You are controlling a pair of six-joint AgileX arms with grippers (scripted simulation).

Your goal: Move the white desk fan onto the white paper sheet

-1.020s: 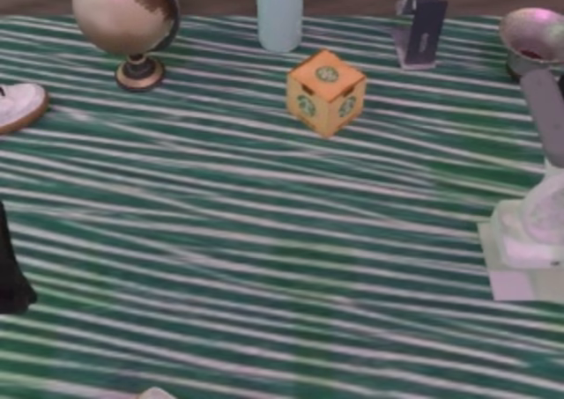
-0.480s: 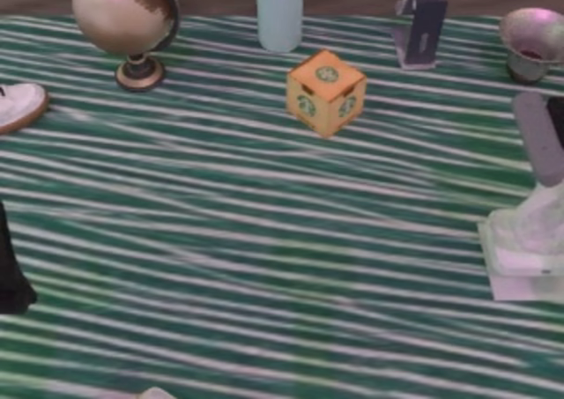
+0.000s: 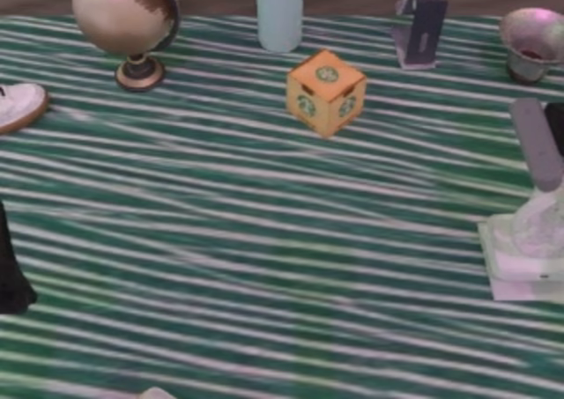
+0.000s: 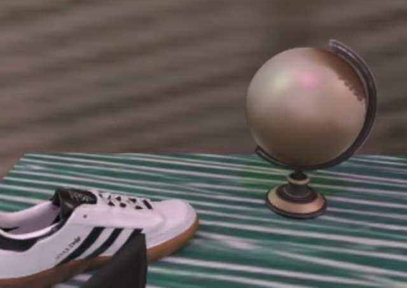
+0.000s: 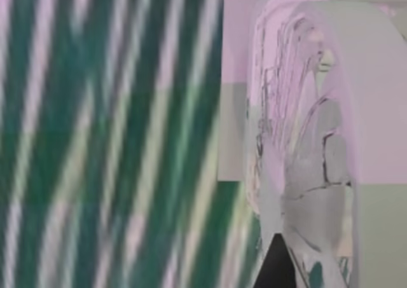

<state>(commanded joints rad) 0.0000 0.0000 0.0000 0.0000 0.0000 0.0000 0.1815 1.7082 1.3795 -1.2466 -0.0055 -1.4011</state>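
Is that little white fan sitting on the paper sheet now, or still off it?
On it. The white fan stands upright with its base over the paper sheet, whose edges show around it at the table's right edge.

The right arm (image 3: 536,144) shows as a long rounded grey link with a black part just beside it at the edge of the top view. The left arm (image 3: 11,271) appears only as a plain black shape. A small black pointed tip (image 5: 277,262), without any markings, is seen in the right wrist view.
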